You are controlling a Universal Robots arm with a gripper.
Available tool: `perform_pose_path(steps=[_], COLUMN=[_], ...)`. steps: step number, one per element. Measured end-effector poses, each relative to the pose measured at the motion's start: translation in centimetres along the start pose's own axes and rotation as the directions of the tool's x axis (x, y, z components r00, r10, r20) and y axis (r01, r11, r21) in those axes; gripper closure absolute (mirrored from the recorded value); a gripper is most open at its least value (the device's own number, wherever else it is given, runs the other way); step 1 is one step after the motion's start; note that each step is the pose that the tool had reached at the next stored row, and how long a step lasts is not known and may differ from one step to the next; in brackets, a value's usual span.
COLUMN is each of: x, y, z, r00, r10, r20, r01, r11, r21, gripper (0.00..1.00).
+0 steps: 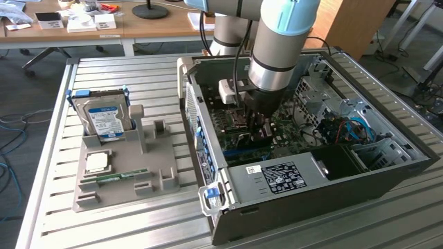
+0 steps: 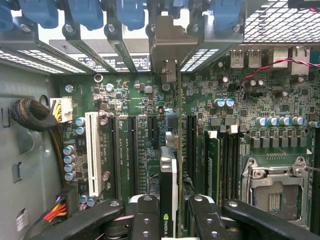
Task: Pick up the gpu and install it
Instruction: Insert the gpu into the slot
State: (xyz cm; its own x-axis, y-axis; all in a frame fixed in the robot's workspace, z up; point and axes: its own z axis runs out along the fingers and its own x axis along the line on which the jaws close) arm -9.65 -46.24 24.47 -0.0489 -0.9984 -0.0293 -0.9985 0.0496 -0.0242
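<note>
The claw (image 2: 170, 220) was down inside the open computer case (image 1: 387, 176), and its two black fingers (image 2: 147, 217) were closed on the gpu (image 2: 169, 185), pinching the card edge-on by its upper edge. In the wrist view the card appeared as a thin vertical blade directly below the claw: black cooler face with a green logo on one side, green board edge on the other, its silver metal bracket (image 2: 172, 45) at the far end, up against the row of rear slot covers.

The gpu's long axis ran straight away from the claw toward the back wall of the case, parallel to the black expansion slots (image 2: 134, 145) on the motherboard (image 2: 250, 110). It hung over the gap between those slots and the next black slot (image 2: 191, 145), and I could not tell whether its lower edge had entered a slot or only hovered above the board.

In the exterior view the arm (image 1: 277, 57) stood upright over the case. On the bench (image 1: 124, 72) to the exterior view's left, well apart, the grey parts holder (image 1: 132, 171) held the hard drive (image 1: 105, 120) and the memory stick (image 1: 121, 176).
</note>
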Motion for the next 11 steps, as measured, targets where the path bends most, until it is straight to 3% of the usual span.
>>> perform_pose_path(steps=[11], x=[0.01], y=[0.01], z=[0.35], r00=[1.0], r10=[0.0], r20=[-0.0001], r01=[0.0], r11=[1.0], r21=[-0.0001], gripper=[0.73])
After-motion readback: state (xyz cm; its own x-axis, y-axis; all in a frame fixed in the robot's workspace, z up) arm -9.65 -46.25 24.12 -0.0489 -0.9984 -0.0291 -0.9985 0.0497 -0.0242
